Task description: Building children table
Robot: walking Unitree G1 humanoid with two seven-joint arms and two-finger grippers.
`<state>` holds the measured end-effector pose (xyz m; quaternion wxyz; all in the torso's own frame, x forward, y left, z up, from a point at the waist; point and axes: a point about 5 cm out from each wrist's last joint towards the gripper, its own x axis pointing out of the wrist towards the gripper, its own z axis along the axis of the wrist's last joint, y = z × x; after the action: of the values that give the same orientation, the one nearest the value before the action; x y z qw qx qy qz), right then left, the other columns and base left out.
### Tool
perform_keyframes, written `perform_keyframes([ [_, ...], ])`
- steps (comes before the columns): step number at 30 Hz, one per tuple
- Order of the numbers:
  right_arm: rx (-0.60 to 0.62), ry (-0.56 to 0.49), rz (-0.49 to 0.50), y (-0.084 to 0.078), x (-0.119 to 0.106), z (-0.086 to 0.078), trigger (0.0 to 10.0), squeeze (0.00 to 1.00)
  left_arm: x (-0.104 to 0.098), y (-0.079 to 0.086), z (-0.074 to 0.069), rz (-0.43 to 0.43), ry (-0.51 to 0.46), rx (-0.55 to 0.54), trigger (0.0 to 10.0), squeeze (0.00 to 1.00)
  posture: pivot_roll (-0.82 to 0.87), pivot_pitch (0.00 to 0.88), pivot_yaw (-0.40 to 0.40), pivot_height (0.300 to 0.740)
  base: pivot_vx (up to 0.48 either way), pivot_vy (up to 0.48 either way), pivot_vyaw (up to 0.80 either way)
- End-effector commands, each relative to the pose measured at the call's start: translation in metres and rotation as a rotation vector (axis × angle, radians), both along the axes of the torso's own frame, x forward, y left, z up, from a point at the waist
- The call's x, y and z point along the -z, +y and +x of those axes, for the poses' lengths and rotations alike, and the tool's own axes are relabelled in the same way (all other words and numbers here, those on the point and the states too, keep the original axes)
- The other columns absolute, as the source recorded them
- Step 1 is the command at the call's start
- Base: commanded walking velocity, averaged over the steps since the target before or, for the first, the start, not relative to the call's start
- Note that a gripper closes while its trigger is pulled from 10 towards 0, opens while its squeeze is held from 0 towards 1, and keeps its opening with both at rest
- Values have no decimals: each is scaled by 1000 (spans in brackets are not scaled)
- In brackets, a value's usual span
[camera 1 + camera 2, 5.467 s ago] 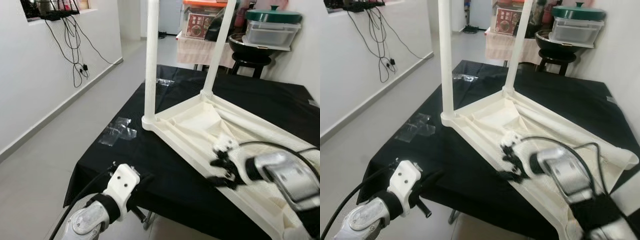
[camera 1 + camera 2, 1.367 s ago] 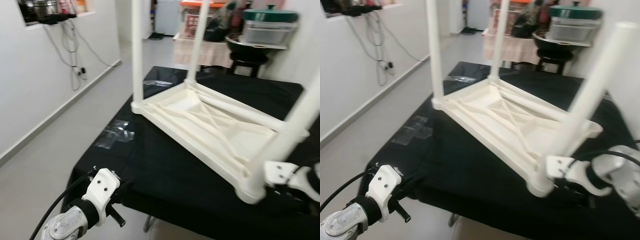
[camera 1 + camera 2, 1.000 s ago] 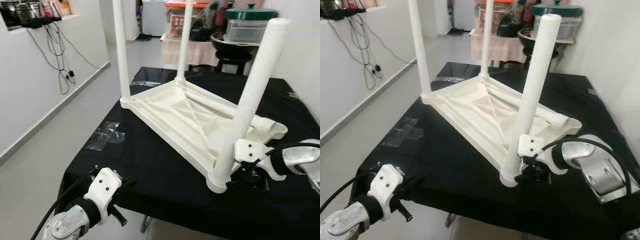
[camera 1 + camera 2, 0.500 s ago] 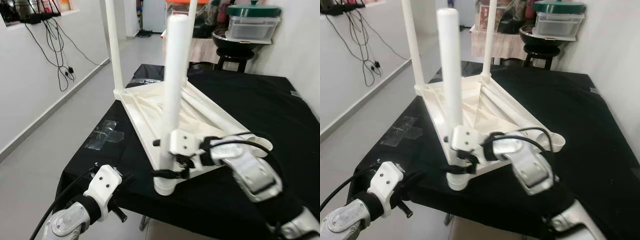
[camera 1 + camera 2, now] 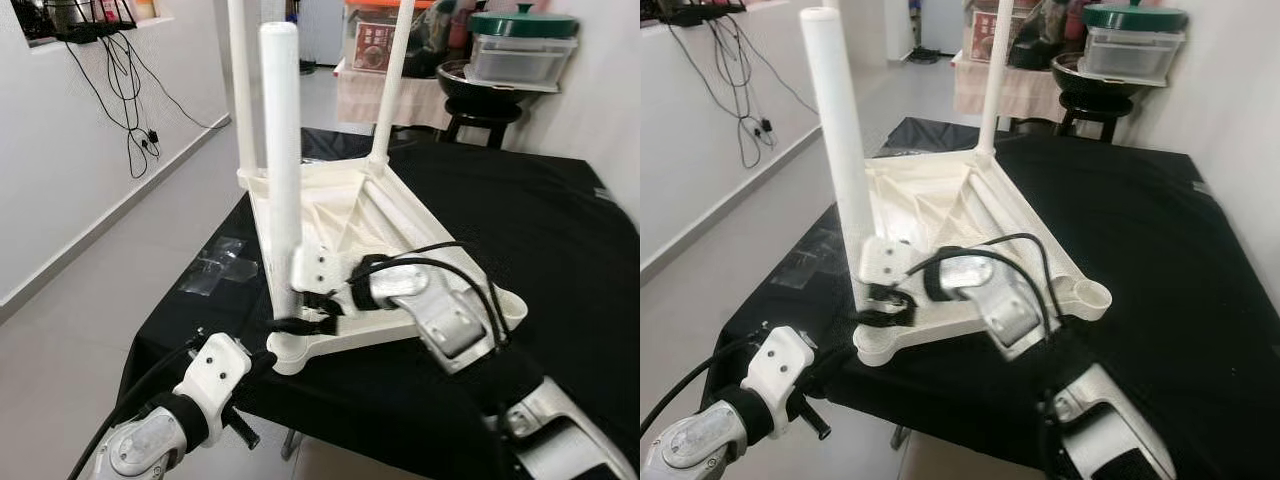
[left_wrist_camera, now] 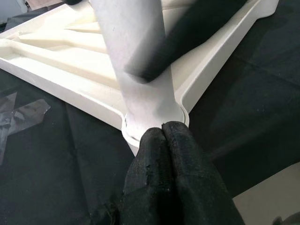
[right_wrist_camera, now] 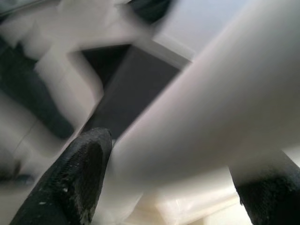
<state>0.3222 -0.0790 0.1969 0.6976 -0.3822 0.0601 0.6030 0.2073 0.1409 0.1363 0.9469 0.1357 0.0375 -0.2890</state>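
Upturned children's table (image 5: 385,230) is lying on the black-covered worktable (image 5: 560,250), three legs standing upward. The nearest leg (image 5: 282,170) is rising at the near-left corner, with the right gripper (image 5: 303,322) sitting against its base and the left gripper (image 6: 164,154) sitting just before that corner. Plastic wrappers (image 5: 218,268) are lying to the left.

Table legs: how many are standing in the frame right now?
3. The near leg stands in the corner by the black table's edge, with the right gripper clamped low on it. Two far legs stand at the far corners. The fourth corner socket is empty.
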Motion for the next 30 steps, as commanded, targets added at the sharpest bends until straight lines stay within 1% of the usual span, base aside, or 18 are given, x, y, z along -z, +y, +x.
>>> perform_keyframes([
  [1,-21,30,-70,-13,0,4,10000,0,1,-4,-2,0,8,7,10000,0,48,20,-62,740,0,0,0],
  [2,-13,51,-137,-28,-1,9,10000,0,1,-7,-3,-5,10,14,10000,0,47,19,-62,740,0,0,0],
  [3,-13,51,-137,-28,-1,9,10000,0,1,-7,-3,-5,10,14,10000,0,47,19,-62,740,0,0,0],
  [4,16,61,-208,-41,-2,18,10000,0,1,-11,-3,-15,11,28,10000,0,47,17,-65,740,0,0,0],
  [5,16,61,-208,-41,-2,18,10000,0,1,-11,-3,-15,11,28,10000,0,47,17,-65,740,0,0,0],
  [6,45,54,-264,-48,-2,26,10000,0,0,-15,-4,-24,13,40,10000,0,47,17,-65,740,0,0,0],
  [7,45,54,-264,-48,-2,26,10000,0,0,-15,-4,-24,13,40,10000,0,47,17,-65,740,0,0,0],
  [9,87,59,-361,-55,1,38,10000,0,1,-21,-7,-40,23,55,10000,0,59,19,-69,740,0,0,0],
  [10,87,59,-361,-55,1,38,10000,0,1,-21,-7,-40,23,55,10000,0,59,19,-69,740,0,0,0],
  [12,85,124,-417,-63,4,41,10000,0,2,-22,-14,-48,40,53,10000,0,81,25,-79,740,0,0,0],
  [17,90,135,-452,-70,3,43,10000,0,3,-20,-17,-50,49,47,10000,0,83,28,-79,740,0,0,0],
  [20,102,125,-591,-85,6,48,10000,0,3,-20,-22,-57,61,46,10000,0,87,33,-81,740,0,0,0],
  [21,102,125,-591,-85,6,48,10000,0,3,-20,-22,-57,61,46,10000,0,87,33,-81,740,0,0,0],
  [22,109,111,-637,-87,7,50,10000,0,2,-21,-23,-59,63,47,10000,0,88,36,-81,740,0,0,0],
  [25,103,102,-702,-89,12,52,10000,0,1,-21,-25,-60,65,47,10000,0,90,42,-82,740,0,0,0],
  [27,88,113,-723,-89,14,51,10000,0,0,-21,-25,-61,64,46,10000,0,90,42,-82,740,0,0,0],
  [28,81,122,-726,-89,15,50,9529,0,0,-21,-26,-61,63,44,10000,0,93,44,-83,740,0,0,0],
  [30,77,128,-726,-89,16,50,9529,0,-1,-21,-26,-60,63,43,10000,0,93,44,-83,740,0,0,0],
])
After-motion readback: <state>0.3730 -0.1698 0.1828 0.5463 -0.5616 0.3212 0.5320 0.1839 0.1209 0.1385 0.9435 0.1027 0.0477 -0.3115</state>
